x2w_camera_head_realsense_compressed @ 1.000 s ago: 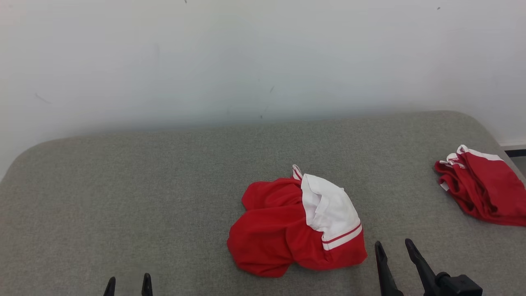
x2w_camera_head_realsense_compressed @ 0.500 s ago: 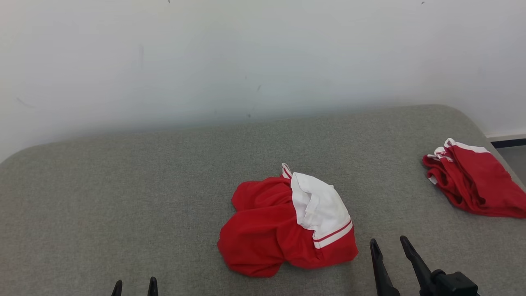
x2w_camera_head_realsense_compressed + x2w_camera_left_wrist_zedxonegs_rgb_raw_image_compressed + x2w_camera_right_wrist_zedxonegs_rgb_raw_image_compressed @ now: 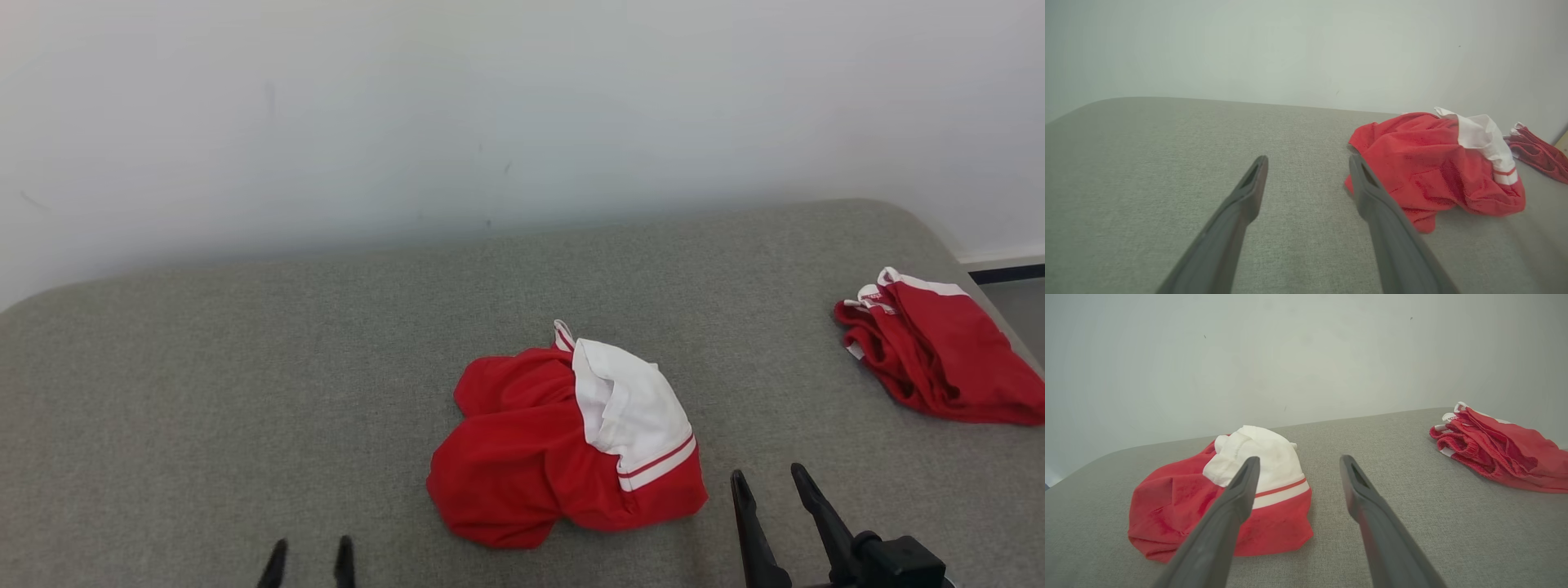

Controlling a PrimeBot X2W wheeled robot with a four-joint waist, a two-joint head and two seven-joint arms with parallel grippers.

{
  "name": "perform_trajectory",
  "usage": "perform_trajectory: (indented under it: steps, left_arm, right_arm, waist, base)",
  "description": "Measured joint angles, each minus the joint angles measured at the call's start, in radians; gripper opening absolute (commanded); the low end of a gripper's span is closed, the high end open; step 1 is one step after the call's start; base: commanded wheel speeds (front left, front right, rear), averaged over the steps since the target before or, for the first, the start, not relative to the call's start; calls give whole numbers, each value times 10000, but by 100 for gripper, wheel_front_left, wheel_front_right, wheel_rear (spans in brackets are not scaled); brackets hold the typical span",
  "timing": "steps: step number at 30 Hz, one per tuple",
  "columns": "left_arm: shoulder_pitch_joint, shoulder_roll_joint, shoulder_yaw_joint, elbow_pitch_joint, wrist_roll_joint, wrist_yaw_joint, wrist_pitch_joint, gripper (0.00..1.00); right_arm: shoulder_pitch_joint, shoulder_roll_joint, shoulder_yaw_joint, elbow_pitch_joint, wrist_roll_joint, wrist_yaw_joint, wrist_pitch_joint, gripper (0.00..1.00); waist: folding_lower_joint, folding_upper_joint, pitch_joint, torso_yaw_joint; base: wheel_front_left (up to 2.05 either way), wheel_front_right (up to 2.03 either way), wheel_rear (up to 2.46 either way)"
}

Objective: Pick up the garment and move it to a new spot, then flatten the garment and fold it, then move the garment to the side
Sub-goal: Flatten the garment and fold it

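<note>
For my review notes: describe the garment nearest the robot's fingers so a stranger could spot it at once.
On the grey padded table, look at the middle, toward the near edge. The crumpled red garment lies there in a loose heap. Unlike the flatter red garment at the right edge, it has a broad white panel with a red stripe on top.

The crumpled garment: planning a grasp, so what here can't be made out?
Crumpled garment: true shape and edges, buried in its own folds, every view.
Second red garment: cut off by the right edge, right wrist view.
Left gripper: mostly below the bottom edge, head view.
</note>
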Motion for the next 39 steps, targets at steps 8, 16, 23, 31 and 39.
perform_trajectory:
  steps: [8,16,23,31,39]
  left_arm:
    - [-2608,-44,-1498,1129,-836,-142,2765,100]
    - [-5317,-56,-3114,2550,-2702,420,5265,100]
    - [-6508,-65,-3937,3862,-3361,1168,5935,100]
    - [-7346,-61,-4376,4895,-3866,1676,5841,100]
    - [-7738,-59,-5183,5160,-4042,1661,5787,100]
  right_arm:
    - [-132,4,226,88,2,0,-6,100]
    - [-291,6,545,96,19,0,50,100]
    - [-339,6,617,134,23,0,50,100]
    - [-346,4,569,113,4,0,50,100]
    - [-396,6,677,113,4,0,56,100]
  waist:
    - [1,1,71,-323]
    - [1,0,223,-1128]
    - [1,1,426,-1931]
    - [1,1,725,-2877]
    - [2,1,784,-3130]
  base:
    - [0,0,0]
    - [0,0,0]
    - [0,0,0]
    - [0,0,0]
    - [0,0,0]
